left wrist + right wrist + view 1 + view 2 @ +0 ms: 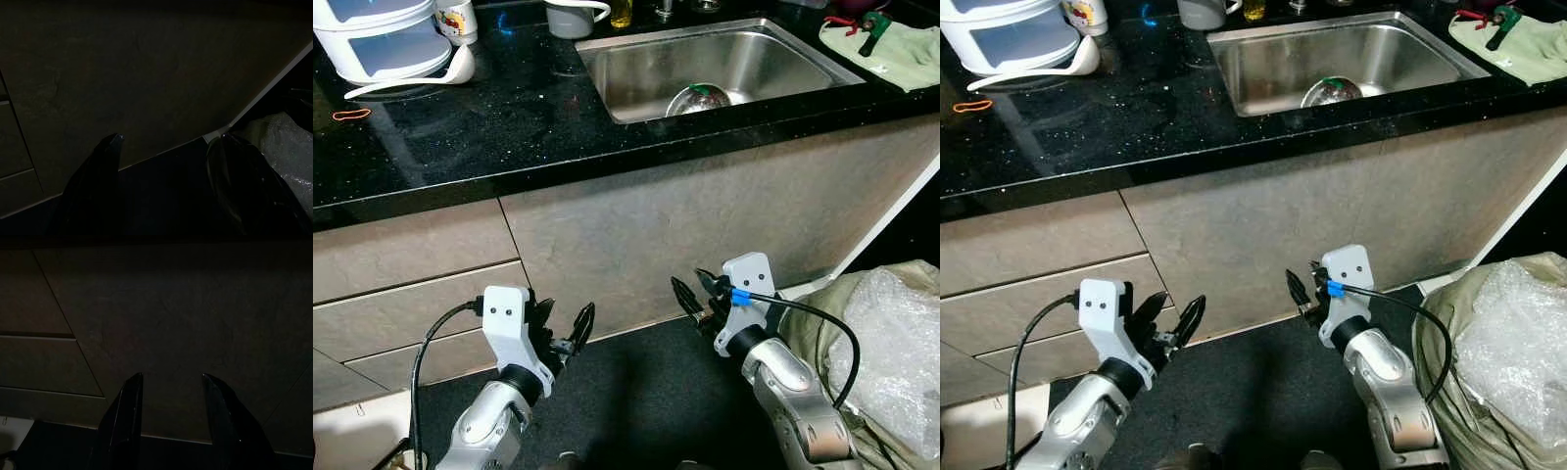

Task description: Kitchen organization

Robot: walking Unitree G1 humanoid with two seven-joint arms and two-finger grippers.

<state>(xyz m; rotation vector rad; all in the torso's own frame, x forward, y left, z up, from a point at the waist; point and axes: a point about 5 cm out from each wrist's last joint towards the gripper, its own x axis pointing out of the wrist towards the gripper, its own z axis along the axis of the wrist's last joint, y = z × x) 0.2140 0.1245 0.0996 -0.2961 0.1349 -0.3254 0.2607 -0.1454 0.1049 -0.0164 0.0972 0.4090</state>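
Steel round bowl (698,98) in the stainless sink (636,73) lies up beyond our fingers; our right gripper (698,300) is nearer than our left gripper (563,331), both spread apart, empty.

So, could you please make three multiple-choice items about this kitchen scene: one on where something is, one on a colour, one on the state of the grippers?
1. Where does the metal bowl lie?
A. on the floor
B. inside the sink
C. on the green cloth

2. What colour is the countertop?
A. white
B. light wood
C. black with speckles

3. How do the fingers of the left gripper and the right gripper stand?
A. both open, holding nothing
B. both shut on a spoon
C. left shut on a cup, right open

Answers:
1 B, the bowl rests on the sink's floor, over the drain area.
2 C, the surface is dark and glossy with small bright specks.
3 A, each wrist view shows two fingers apart with only the cabinet front between them.
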